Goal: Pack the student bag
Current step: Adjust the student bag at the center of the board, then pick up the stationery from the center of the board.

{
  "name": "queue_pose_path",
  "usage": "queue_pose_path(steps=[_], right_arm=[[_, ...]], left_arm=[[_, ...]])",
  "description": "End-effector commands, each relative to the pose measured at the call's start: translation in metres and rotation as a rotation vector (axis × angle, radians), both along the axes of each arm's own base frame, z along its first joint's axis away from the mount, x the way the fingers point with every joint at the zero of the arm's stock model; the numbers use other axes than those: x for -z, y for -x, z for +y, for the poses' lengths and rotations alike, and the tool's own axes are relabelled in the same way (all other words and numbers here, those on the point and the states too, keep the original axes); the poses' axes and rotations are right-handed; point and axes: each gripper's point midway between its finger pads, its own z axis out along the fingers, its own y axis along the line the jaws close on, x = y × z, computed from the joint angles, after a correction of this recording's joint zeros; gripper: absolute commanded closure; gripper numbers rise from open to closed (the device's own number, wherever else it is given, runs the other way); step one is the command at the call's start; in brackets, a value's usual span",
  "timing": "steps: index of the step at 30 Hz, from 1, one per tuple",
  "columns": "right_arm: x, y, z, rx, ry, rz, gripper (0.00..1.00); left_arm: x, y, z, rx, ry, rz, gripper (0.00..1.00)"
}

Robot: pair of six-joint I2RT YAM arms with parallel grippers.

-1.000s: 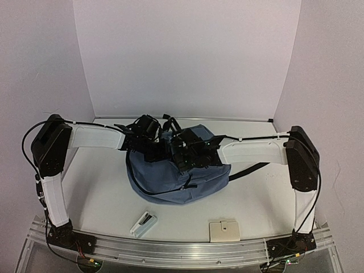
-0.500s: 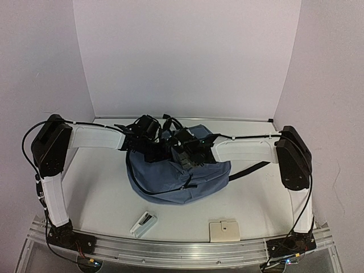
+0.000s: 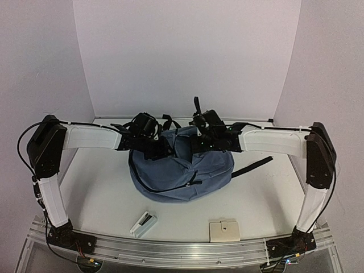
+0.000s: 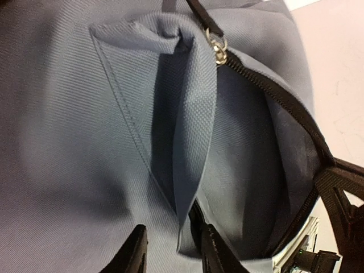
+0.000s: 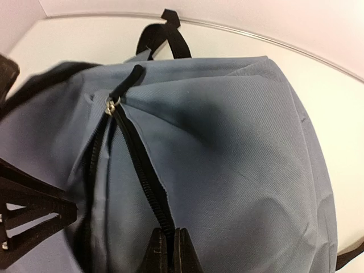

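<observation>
The chief risk, as I judge it, is at the right gripper (image 5: 169, 250); its jaws are together, pinched on the thin edge of the zip (image 5: 142, 170), and so slight a hold on soft cloth could slip under any pull, letting the mouth fall shut; the left gripper (image 4: 173, 253) has its jaws apart with a loose fold of cloth between them, touching neither so far as I can tell, and if it closed there it might take the wrong layer and not the rim; a hard tug from either side could also drag the whole bag (image 3: 182, 170) along the table (image 3: 96, 187), since nothing pins it down; and with both arms busy at the opening, neither is free for the white item (image 3: 143, 223) or the beige item (image 3: 224, 230), which lie near the front edge, well apart from the bag. The bag sits mid-table toward the back, between the two grippers; it is slate-blue, soft and slumped, with creases across its top; the black zip stands part open, its metal pull (image 5: 114, 105) at the far end of the gap; a black strap (image 3: 253, 168) trails to the right, and more straps bunch behind; what is inside I cannot tell.
</observation>
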Motion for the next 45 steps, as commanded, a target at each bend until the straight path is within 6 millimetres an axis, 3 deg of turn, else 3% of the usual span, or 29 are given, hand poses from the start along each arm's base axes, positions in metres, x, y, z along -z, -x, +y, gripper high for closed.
queue_pose_path(steps=[1, 5, 10, 16, 20, 24, 29, 35, 39, 45], right_arm=[[-0.055, -0.007, 0.004, -0.032, -0.229, -0.065, 1.0], [-0.055, -0.003, 0.008, -0.062, -0.277, -0.041, 1.0], [-0.056, -0.002, 0.01, -0.076, -0.307, -0.032, 1.0], [-0.061, -0.001, 0.011, -0.081, -0.328, -0.035, 1.0], [-0.061, -0.001, 0.01, -0.078, -0.322, -0.041, 1.0], [-0.06, -0.001, 0.009, -0.081, -0.312, -0.043, 1.0], [-0.062, -0.003, 0.01, -0.088, -0.311, -0.051, 1.0], [-0.065, -0.004, 0.011, -0.093, -0.319, -0.056, 1.0], [-0.067, -0.003, 0.01, -0.093, -0.322, -0.059, 1.0], [-0.067, 0.0, 0.007, -0.091, -0.326, -0.061, 1.0]], left_arm=[[-0.057, 0.002, 0.003, 0.008, 0.078, -0.131, 0.64], [-0.055, 0.008, 0.007, 0.008, 0.095, -0.129, 0.61], [-0.026, 0.01, 0.012, -0.018, 0.04, -0.048, 0.69], [-0.029, 0.02, -0.004, 0.051, 0.107, -0.047, 0.73], [-0.046, 0.044, 0.0, 0.131, 0.107, -0.126, 0.63], [-0.049, 0.089, 0.017, 0.243, 0.053, -0.17, 0.52], [-0.018, 0.15, 0.046, 0.332, -0.1, -0.097, 0.41], [0.032, 0.2, 0.081, 0.311, -0.296, 0.068, 0.24], [0.066, 0.233, 0.085, 0.317, -0.396, 0.154, 0.18], [0.088, 0.25, 0.084, 0.326, -0.487, 0.169, 0.14]])
